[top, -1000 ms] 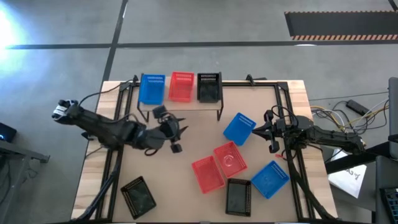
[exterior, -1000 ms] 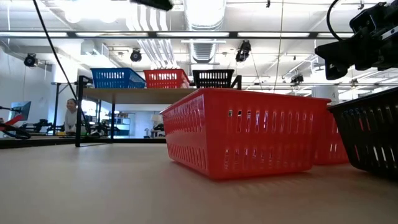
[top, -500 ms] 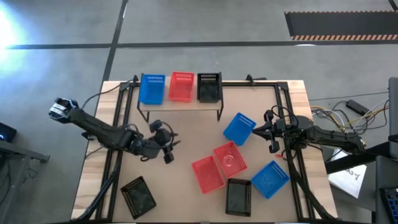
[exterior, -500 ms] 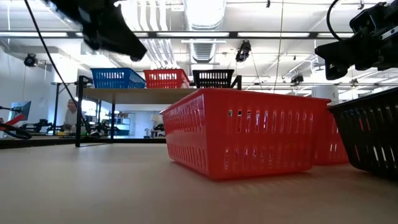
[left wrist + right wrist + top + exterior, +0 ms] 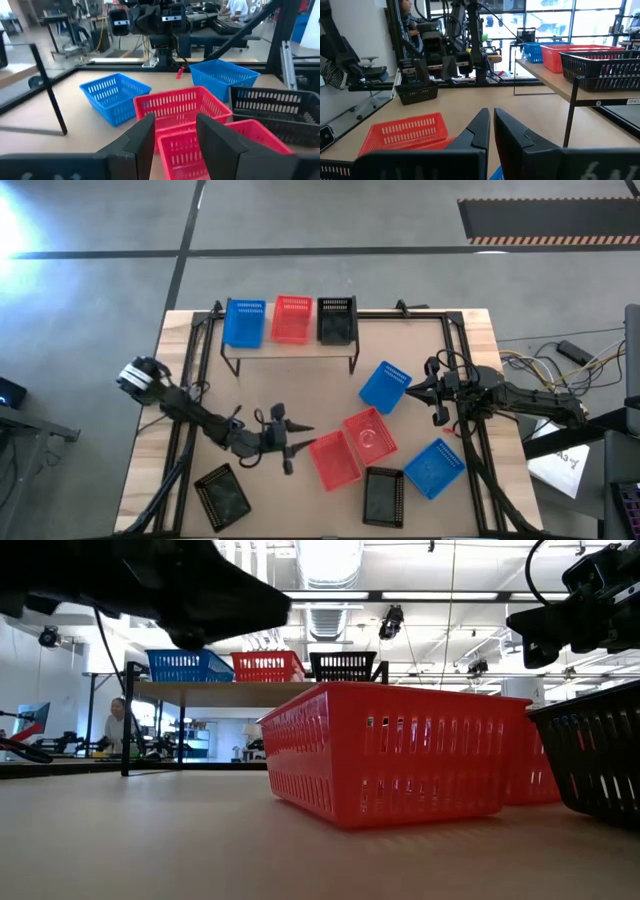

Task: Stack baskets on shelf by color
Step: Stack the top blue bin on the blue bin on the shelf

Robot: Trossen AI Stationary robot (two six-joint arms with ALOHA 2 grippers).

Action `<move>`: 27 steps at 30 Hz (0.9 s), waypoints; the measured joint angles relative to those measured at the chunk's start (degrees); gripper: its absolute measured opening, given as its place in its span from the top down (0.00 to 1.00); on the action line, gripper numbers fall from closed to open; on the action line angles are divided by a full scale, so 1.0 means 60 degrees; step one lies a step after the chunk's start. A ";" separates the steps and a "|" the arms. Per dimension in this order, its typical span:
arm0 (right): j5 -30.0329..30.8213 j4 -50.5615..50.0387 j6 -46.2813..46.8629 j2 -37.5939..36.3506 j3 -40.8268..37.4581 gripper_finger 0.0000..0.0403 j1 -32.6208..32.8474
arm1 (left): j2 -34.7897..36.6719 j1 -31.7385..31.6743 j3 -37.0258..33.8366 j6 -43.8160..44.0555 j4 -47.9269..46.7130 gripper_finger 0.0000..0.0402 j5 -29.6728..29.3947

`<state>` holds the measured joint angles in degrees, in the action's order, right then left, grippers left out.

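The shelf [image 5: 288, 348] stands at the table's far side, and on its plank sit a blue basket [image 5: 243, 323], a red basket [image 5: 291, 319] and a black basket [image 5: 336, 319]. Lying loose on the table are two red baskets [image 5: 334, 459] [image 5: 369, 433], two blue baskets [image 5: 385, 386] [image 5: 435, 468] and two black baskets [image 5: 383, 495] [image 5: 221, 495]. My left gripper [image 5: 297, 443] is open just left of the nearer red basket [image 5: 200, 150] and points at it, touching nothing. My right gripper [image 5: 436, 396] waits, shut, by the table's right edge.
Black frame rails run along the left and right table edges [image 5: 468, 430]. The loose baskets crowd the middle and right near part of the table. Bare tabletop [image 5: 265, 385] lies between the shelf and the left arm. A person [image 5: 115, 728] is in the room beyond.
My left gripper has swung from just in front of the shelf toward the near edge and to the right, coming lower and ending beside the nearer red basket. No basket has moved.
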<state>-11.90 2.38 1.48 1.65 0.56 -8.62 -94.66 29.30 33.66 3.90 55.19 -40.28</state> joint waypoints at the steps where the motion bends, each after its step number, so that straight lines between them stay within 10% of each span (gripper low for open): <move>1: 0.0000 0.0001 0.0000 0.0000 0.0000 0.96 -0.0001 | -0.0193 -0.0008 0.0100 -0.0182 0.0111 0.68 -0.0016; 27: 0.0242 0.2348 0.2383 0.0273 -0.0004 0.96 0.0056 | -0.0035 -0.1702 -0.1073 -0.0133 0.0150 0.68 -0.1119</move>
<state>-10.45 16.47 15.77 3.29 0.54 -8.28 -94.87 19.09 27.22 3.10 56.09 -47.00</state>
